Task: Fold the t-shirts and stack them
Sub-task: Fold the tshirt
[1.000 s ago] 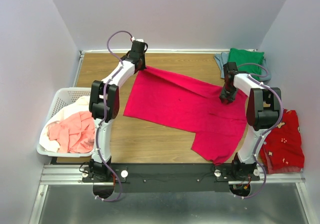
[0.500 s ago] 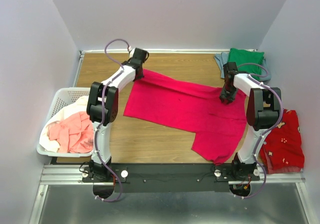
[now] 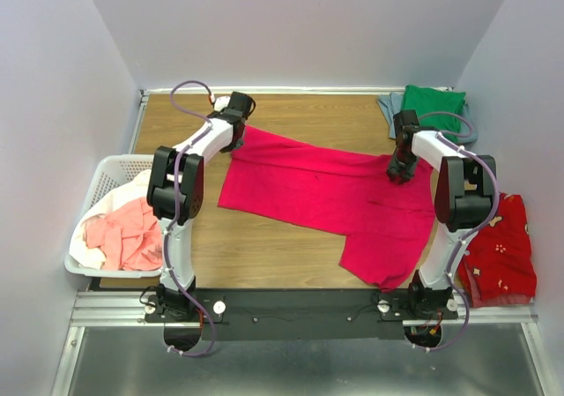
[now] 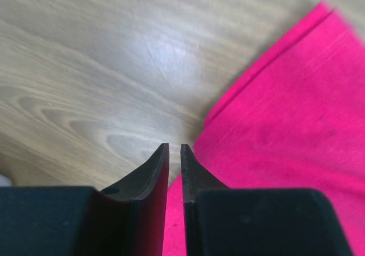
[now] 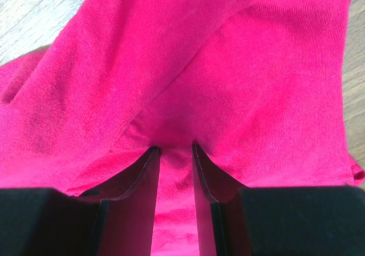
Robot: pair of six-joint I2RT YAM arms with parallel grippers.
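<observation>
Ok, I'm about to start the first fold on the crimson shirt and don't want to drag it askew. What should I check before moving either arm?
1. Right fingers clamped on the crimson t-shirt: ok, cloth puckers up between them.
2. Left fingers free of cloth: ok, slightly parted at the shirt's edge, nothing between the tips.
3. Shirt lying flat: not ok, a diagonal ridge crosses it.
4. Near part fully on the table: cannot tell, it reaches close to the front edge.
5. Stack spot ready: ok, the green t-shirt sits folded on the grey-blue t-shirt in the far right corner.
</observation>
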